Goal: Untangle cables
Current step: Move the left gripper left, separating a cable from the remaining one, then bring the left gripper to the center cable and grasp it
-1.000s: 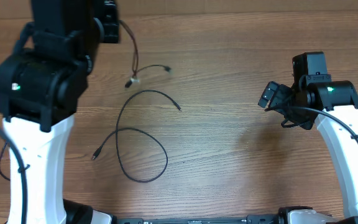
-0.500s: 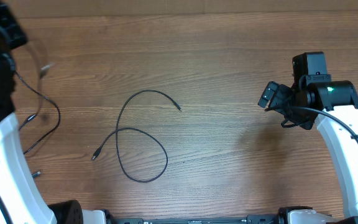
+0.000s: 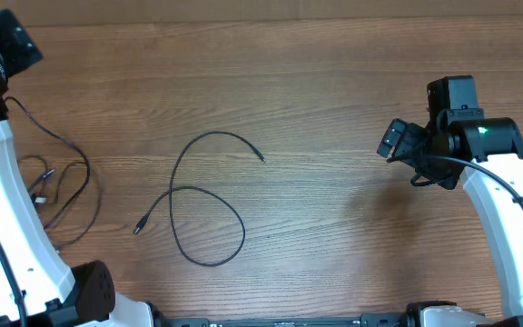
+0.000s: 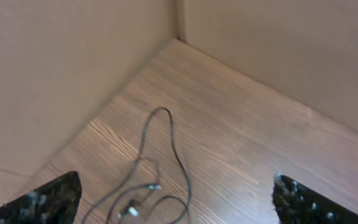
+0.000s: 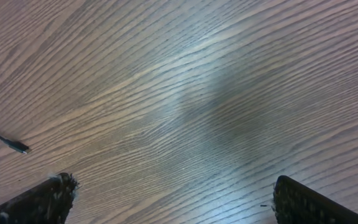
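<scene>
Two thin black cables lie apart on the wooden table. One cable (image 3: 209, 202) forms an open loop at the middle, with a plug at each end. The other cable (image 3: 64, 178) lies bunched at the far left, its silver-tipped plugs beside the left arm. In the left wrist view this cable (image 4: 166, 146) rests on the wood below and between the fingers, touched by neither. My left gripper (image 4: 179, 208) is open and empty. My right gripper (image 3: 398, 141) hangs open over bare wood at the right; its wrist view catches only a cable end (image 5: 14, 145).
Tan walls (image 4: 73, 68) meet in a corner just behind the left cable. The left arm's white link (image 3: 7, 209) stands close beside that cable. The table's wood (image 3: 334, 209) shows bare between the middle cable and the right arm.
My left arm swung from the back middle to the far left, carrying one cable away from the other. Its jaws opened and that cable now lies on the table. The right arm stayed still.
</scene>
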`<state>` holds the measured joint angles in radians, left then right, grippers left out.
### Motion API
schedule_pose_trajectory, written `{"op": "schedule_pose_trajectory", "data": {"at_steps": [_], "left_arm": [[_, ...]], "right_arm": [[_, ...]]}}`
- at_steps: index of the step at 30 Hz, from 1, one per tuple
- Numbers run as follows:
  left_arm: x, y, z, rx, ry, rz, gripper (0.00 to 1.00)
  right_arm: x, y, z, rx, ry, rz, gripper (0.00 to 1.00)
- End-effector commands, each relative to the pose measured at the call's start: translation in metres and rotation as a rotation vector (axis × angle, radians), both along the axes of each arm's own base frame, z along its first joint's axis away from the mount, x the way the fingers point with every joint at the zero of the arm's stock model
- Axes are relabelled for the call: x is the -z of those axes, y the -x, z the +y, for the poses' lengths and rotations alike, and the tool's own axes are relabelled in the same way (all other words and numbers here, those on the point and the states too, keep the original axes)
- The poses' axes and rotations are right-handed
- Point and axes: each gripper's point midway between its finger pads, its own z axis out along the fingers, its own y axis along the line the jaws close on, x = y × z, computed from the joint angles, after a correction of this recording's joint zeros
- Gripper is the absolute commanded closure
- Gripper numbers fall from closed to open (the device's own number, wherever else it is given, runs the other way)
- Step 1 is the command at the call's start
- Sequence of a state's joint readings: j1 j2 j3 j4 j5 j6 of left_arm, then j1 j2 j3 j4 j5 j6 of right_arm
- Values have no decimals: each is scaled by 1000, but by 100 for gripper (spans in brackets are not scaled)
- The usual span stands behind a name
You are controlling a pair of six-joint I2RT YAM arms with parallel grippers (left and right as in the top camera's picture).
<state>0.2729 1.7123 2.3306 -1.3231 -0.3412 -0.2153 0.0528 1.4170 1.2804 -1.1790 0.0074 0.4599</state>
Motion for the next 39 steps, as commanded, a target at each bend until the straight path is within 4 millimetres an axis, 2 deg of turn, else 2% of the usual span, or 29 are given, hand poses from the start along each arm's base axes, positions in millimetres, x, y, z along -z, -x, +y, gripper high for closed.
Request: {"op": "schedule_pose_trajectory", "data": {"at_steps": [1, 5, 11, 17, 20, 27, 31, 36, 39], "left_arm": [[9, -9, -15, 66, 95, -9, 1], [21, -14, -34, 142, 188, 7, 0], [33, -17, -74, 290, 322, 40, 0], [73, 1, -114, 384, 406, 253, 1], [93, 10, -125, 389, 440, 362, 1], [123, 16, -150, 422, 477, 482, 0], [147, 32, -164, 439, 496, 582, 0], [180, 66, -171, 357, 533, 716, 0], [213, 90, -172, 287, 539, 805, 1]], "right_arm": [[2, 1, -2, 8, 4, 3, 0], [2, 1, -2, 8, 4, 2, 0], [2, 1, -2, 8, 4, 2, 0], [2, 0, -2, 8, 4, -1, 0], [1, -1, -2, 8, 4, -5, 0], [1, -1, -2, 8, 4, -4, 0], [1, -1, -2, 8, 4, -4, 0], [1, -2, -2, 8, 4, -9, 0], [0, -5, -2, 8, 3, -20, 0]]}}
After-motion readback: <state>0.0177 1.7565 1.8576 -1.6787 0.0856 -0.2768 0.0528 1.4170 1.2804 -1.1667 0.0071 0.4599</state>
